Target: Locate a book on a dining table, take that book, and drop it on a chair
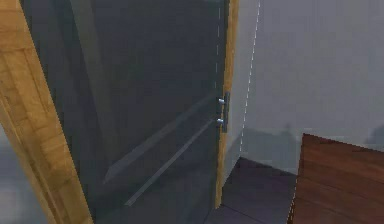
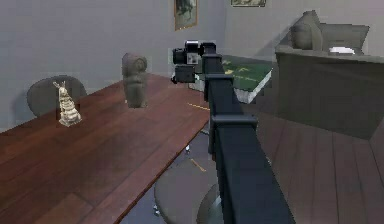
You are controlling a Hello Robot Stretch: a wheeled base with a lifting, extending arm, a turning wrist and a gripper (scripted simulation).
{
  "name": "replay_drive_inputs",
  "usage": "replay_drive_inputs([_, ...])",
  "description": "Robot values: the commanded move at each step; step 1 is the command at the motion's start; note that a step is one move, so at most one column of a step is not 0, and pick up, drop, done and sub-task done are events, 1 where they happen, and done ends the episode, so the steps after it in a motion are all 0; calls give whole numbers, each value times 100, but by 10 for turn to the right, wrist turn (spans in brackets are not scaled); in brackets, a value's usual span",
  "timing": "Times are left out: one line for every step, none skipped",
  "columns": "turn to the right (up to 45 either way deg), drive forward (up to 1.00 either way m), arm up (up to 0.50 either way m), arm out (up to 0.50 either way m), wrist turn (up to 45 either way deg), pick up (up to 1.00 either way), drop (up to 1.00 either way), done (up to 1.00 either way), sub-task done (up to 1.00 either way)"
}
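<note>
- Arm [image 2: 235,150] reaches over the table [image 2: 90,165] — putting the gripper [image 2: 182,68] by the green book [image 2: 245,73], flat at its three o'clock.
- Whether the gripper grasps anything, I cannot tell.
- Chair [image 2: 40,95] at nine o'clock — likely drop spot.

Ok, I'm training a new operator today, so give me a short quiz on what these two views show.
1. True or false: the green book lies on the dark wooden table.
2. Which thing on the table stands nearest the arm side view's left edge? A) small pale statue; B) green book; C) lamp.
3. Fill in: the forward view shows a dark grey ____ set in a wooden frame.
Key: 1 true; 2 A; 3 door.
</note>
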Motion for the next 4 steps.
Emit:
replay_drive_inputs([0,0,-38,0,0,0,0,0,0])
replay_drive_inputs([0,0,-50,0,0,0,0,0,0])
replay_drive_inputs([0,0,0,0,0,0,100,0,0])
replay_drive_inputs([0,0,0,-10,0,0,0,0,0])
